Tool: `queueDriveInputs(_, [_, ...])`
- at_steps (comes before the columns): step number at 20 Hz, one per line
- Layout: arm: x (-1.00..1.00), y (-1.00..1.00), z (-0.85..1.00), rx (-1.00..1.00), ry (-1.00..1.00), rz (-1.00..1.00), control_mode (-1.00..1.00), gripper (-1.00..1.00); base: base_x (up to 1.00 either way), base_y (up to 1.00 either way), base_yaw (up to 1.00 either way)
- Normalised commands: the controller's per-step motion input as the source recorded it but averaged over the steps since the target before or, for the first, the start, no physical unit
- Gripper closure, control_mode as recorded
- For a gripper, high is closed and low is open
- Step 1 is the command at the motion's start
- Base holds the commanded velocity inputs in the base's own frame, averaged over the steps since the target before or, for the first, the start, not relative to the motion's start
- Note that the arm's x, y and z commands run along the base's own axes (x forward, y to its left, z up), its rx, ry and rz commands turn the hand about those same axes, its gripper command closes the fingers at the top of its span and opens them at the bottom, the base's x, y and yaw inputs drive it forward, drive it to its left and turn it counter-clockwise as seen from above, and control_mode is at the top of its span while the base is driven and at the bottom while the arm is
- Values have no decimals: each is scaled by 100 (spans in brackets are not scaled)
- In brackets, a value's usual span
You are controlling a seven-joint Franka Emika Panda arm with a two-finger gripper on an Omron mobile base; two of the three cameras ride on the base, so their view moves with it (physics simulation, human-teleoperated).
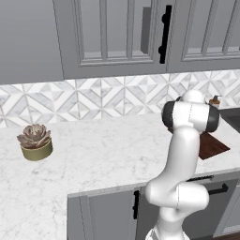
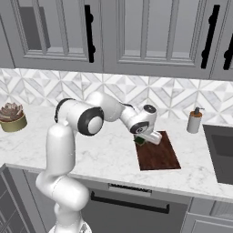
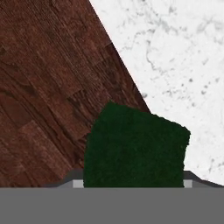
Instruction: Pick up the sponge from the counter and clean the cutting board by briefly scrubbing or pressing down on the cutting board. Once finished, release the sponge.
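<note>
White marble-look counter (image 2: 104, 157) with faint grey veins is carrying everything, and the work is happening at its part in front of the arm.

Nearest to the hand, the small rectangular sponge (image 3: 133, 146) with the dark green top is sitting between the two light grey fingers of the gripper (image 2: 142, 139). The fingers are clamped on its two sides, as the grey tips at both sides of it in the hand view are suggesting. In the right base view the sponge is showing as a small green block just under the hand, at the far-left corner of the flat dark reddish-brown wooden cutting board (image 3: 48, 87).

My judgement: the step in hand is the pressing or scrubbing. The sponge is lying over the board's edge, partly above the marble, so to do it well the hand should be shifting more over the wood and pressing straight down, lightly. I cannot tell if the sponge is touching the wood already.

The arm is bending forward from a raised elbow, with the wrist turning down so the gripper is pointing at the board.

Beyond the hand, a tan soap bottle (image 2: 195, 120) is standing near the tiled wall, and well apart to the other side a potted succulent (image 2: 12, 116) is resting.
</note>
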Motion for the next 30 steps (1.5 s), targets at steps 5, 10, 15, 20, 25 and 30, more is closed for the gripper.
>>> queueDriveInputs(5, [-100, -56, -63, 0, -12, 19, -100, 100, 0, 0, 0])
queueDriveInputs(10, [-100, -54, -65, 0, -14, 19, -100, 100, 0, 0, 0])
queueDriveInputs(15, [-100, -54, -67, 0, -15, 19, -100, 100, 0, 0, 0])
queueDriveInputs(20, [-100, -52, -72, 0, -15, 22, -100, 100, 0, 0, 0])
queueDriveInputs(25, [-100, -58, -64, -7, -16, 27, -100, 100, 0, 0, 0])
queueDriveInputs(30, [-100, -70, -42, -13, -18, 25, -100, 100, 0, 0, 0])
